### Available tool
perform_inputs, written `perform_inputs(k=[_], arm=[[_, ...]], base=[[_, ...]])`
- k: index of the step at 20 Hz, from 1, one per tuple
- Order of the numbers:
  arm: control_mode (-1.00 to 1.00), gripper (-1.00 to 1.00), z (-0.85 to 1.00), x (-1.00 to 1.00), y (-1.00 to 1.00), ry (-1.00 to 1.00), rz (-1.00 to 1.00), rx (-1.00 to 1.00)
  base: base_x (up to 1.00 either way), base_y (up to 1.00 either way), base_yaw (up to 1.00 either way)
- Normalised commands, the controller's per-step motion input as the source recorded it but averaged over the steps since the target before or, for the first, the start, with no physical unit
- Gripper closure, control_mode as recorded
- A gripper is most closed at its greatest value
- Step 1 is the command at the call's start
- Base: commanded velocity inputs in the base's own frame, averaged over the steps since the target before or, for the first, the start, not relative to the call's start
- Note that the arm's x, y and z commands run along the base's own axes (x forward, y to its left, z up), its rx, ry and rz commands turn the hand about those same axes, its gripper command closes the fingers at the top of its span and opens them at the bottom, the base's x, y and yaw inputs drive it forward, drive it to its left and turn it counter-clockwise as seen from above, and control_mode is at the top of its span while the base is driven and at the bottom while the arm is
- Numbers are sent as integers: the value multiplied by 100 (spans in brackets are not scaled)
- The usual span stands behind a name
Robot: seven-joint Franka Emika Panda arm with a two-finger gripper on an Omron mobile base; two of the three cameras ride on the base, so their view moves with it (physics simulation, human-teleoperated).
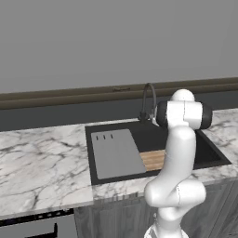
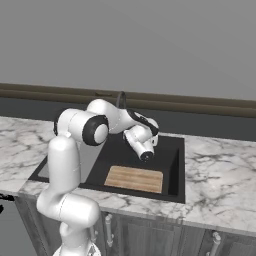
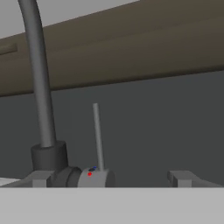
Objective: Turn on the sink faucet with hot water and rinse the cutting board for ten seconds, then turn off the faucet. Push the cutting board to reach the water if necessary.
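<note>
Showing one sink (image 1: 214,153), one sink faucet (image 1: 148,100), one cutting board (image 2: 134,179) and one grey slab (image 1: 116,153), the two base views cover a single marble counter (image 1: 42,162) from the same front side.

Sink: a black rectangular basin set into the counter. In the left base view the slab, with three small slots at its 12 o'clock end, fills the basin's 9 o'clock half; the striped wooden board lies flat on the basin floor just beside the slab, at its 3 o'clock side, partly hidden by the arm. In the right base view the board sits near the front wall of the sink (image 2: 175,165), at 6 o'clock of the robot's hand.

Faucet: a thin dark gooseneck rising at the basin's 12 o'clock rim, before a dark backsplash (image 1: 46,116). The hand view shows its stem (image 3: 39,87), collar and one thin upright lever (image 3: 97,135) on a grey handle body bearing one red and one blue dot (no readable writing or brand anywhere).

Gripper (image 3: 107,179): two finger tips (image 3: 41,178) stand apart, jaws spread, with the handle body between them toward the 9 o'clock finger; contact cannot be judged. In the right base view the hand (image 2: 142,145) hovers over the basin near the faucet (image 2: 121,100).
</note>
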Motion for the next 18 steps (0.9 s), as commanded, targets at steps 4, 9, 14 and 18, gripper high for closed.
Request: perform_inputs(k=[4, 9, 14, 18], arm=[[-100, -100, -1, 8, 0, 0, 0, 0], [-100, -100, -1, 7, 0, 0, 0, 0], [-100, -100, -1, 6, 1, 0, 0, 0], [-100, -100, 0, 1, 1, 0, -1, 0]], base=[[0, 0, 0], [0, 0, 0], [0, 0, 0], [0, 0, 0]])
